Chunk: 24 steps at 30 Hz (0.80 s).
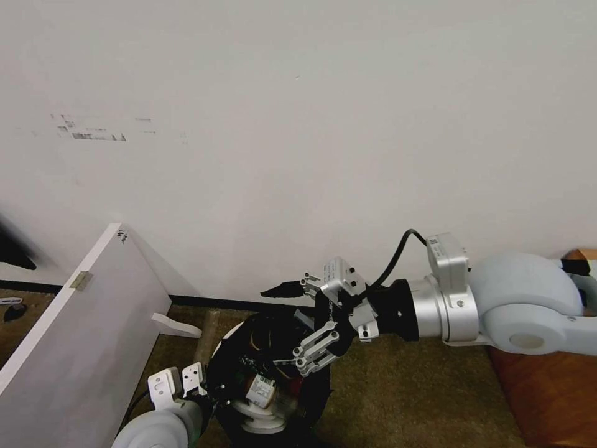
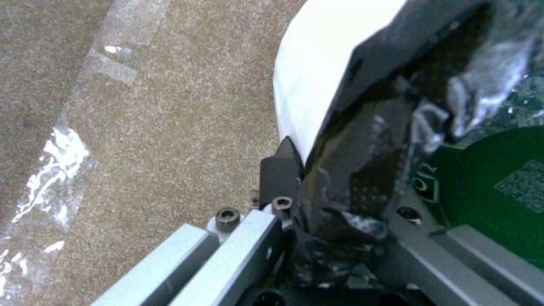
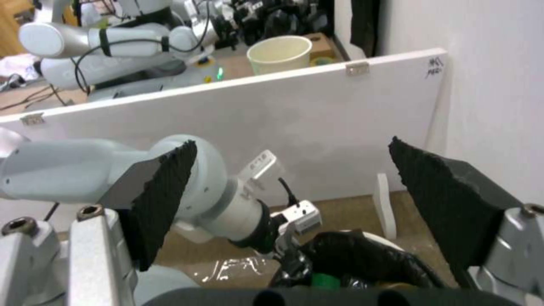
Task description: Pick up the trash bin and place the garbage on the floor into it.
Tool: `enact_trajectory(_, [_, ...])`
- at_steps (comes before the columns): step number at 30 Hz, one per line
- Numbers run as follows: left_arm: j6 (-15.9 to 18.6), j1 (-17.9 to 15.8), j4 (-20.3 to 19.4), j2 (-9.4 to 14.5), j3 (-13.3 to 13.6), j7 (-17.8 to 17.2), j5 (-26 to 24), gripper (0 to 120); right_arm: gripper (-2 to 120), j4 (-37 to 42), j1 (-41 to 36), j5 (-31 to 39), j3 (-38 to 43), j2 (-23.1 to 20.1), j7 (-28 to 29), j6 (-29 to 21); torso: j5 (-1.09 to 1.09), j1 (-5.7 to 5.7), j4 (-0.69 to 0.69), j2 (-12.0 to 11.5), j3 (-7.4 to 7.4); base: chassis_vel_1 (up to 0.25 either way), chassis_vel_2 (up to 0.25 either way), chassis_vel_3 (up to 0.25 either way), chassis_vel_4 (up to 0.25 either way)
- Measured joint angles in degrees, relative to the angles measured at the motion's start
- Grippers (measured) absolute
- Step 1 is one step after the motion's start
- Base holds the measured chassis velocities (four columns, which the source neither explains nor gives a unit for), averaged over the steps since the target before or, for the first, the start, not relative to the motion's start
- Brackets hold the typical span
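Your left gripper [image 2: 309, 191] is clamped on the black-bagged rim of the trash bin [image 1: 267, 379], held just above the carpet [image 1: 398, 398]. Your right gripper [image 1: 289, 323] hangs directly over the bin's mouth, jaws spread apart, holding nothing. A green-labelled bottle [image 1: 264, 389] lies inside below it.

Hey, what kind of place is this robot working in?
Probably a robotics lab: a white partition board fences off a carpeted floor test area, with another robot arm and cables behind it.
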Motion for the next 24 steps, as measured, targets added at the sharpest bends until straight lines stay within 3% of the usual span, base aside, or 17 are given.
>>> enact_trajectory(16, [0.0, 1.7, -0.8, -1.1, -1.5, 1.6, 2.6, 0, 100, 3.6, 0.7, -3.6, -0.4, 7.5, 1.9, 0.0, 0.0, 0.0, -0.01, 0.0, 0.0, 0.0, 0.0, 0.0, 0.0])
enact_trajectory(22, [0.0, 2.4, -1.1, -1.0, -2.0, 2.6, 3.9, 0, 100, 3.9, 0.9, -6.8, -0.7, 14.0, 3.1, -0.4, 0.0, 0.0, 0.01, 0.0, 0.01, 0.0, 0.0, 0.0, 0.0])
enact_trajectory(24, [0.0, 2.6, -1.1, -0.9, -2.0, 2.8, 4.3, 0, 100, 3.9, 0.9, -8.7, -0.7, 18.6, 3.2, -1.0, 0.0, 0.0, 0.0, 0.0, 0.0, 0.0, 0.0, 0.0, 0.0])
